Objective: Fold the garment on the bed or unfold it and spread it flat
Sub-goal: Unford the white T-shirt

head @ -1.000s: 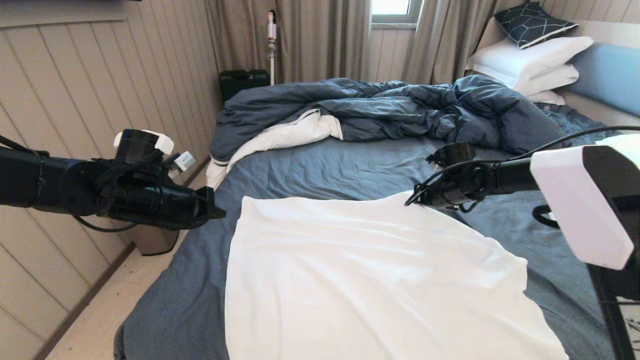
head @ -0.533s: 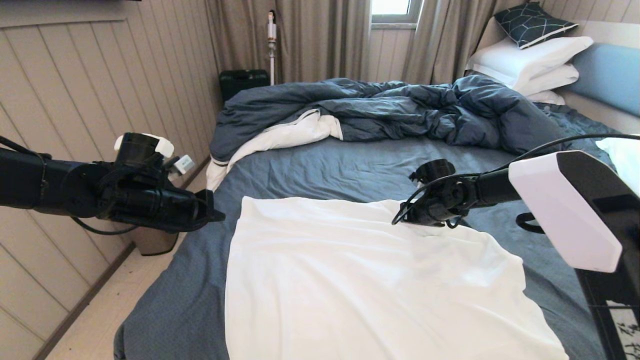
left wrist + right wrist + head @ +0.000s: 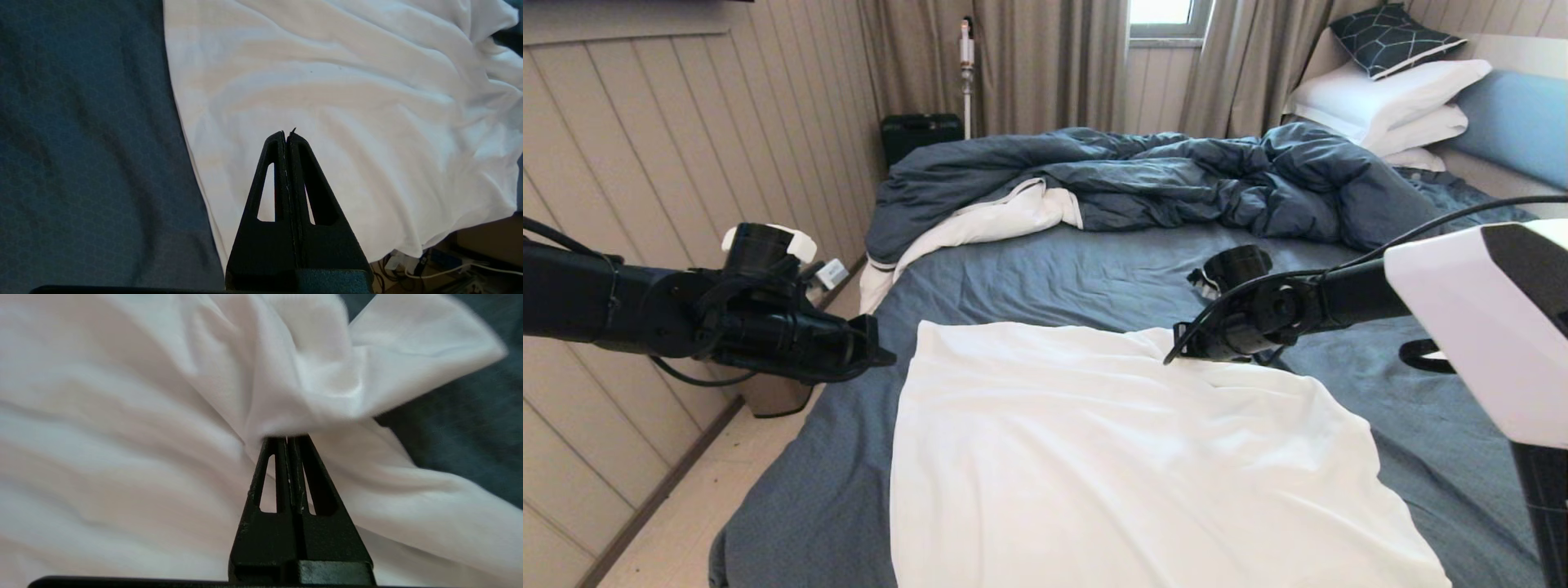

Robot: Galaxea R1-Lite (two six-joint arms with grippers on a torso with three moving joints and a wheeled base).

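While folded garment point(image 3: 1127, 457): a far corner is pinched by the closed right gripper point(image 3: 288, 437).
Left gripper point(image 3: 288, 134): closed, empty.
Remaining: unclear.

Thin soft white cloth garment point(image 3: 1127, 457) with smooth shallow wrinkles, matt slate-blue woven sheet on the bed point(image 3: 1045, 278), matt black plastic right gripper point(image 3: 287, 437)

Black arms w/ looped black cables, white housing on right arm point(image 3: 1478, 327); black triangular slotted jaws.
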